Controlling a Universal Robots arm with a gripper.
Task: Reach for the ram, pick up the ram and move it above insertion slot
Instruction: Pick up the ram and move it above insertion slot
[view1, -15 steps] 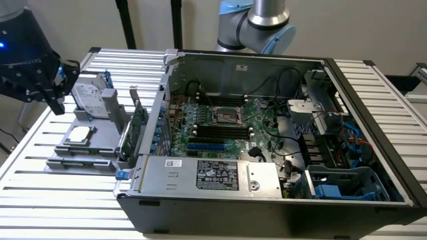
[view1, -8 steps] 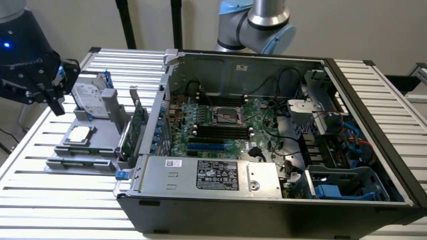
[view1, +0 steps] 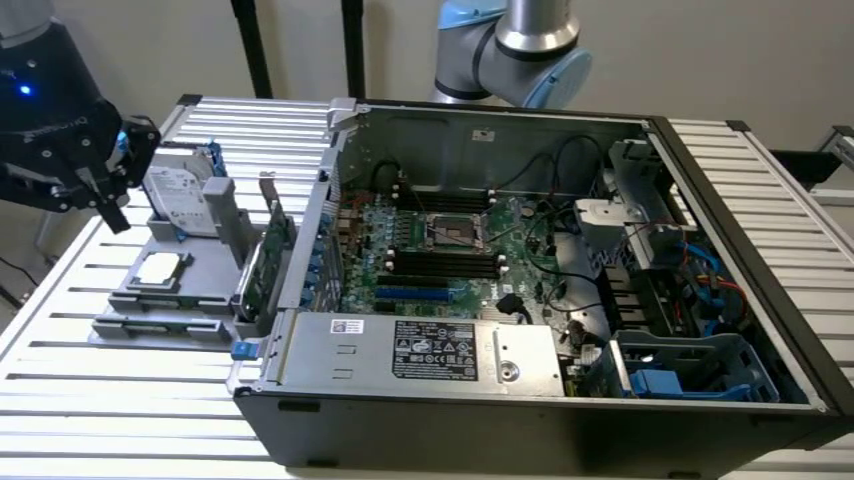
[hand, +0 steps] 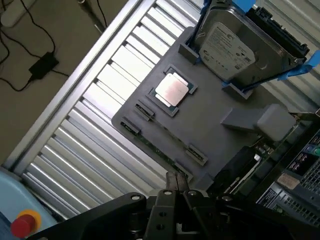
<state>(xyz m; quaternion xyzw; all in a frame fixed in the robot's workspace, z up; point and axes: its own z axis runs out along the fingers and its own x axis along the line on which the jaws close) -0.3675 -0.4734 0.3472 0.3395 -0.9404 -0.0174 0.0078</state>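
Evidently empty, the gripper (hand: 176, 185) hangs with its jaws pressed together over one edge of the gray tray (hand: 210, 125). There the ram (hand: 159, 148) stands on edge between clips, probably so its top is easy to grasp. A processor (hand: 172, 90) lies beyond.

No text legible; labels on power supply (view1: 416, 350), hard drive (hand: 230, 50) unreadable.
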